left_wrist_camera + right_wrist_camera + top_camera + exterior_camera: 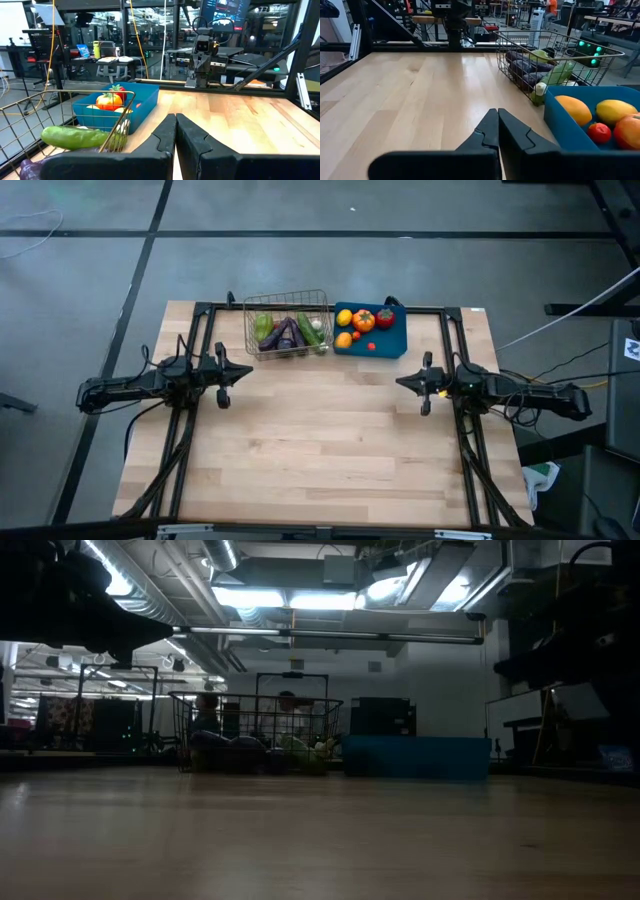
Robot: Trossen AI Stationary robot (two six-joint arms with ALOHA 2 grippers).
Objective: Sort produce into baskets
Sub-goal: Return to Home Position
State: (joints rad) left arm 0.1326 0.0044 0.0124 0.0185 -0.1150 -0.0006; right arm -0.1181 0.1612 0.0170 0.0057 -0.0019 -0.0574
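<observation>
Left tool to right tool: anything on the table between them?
Nothing: the high view shows bare table between the left tool and right tool; wire basket and blue bin sit farther back.

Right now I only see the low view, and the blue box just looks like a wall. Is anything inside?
Observer: Yes. From above, the blue bin holds a lemon and tomatoes.
Operator: Where are the claws?
Observer: The left claw is at the table's left side, the right claw at its right; both shut, holding nothing.
Operator: Is the cucumber in the other basket?
Observer: Yes, the cucumber lies in the wire basket with purple eggplants.
</observation>
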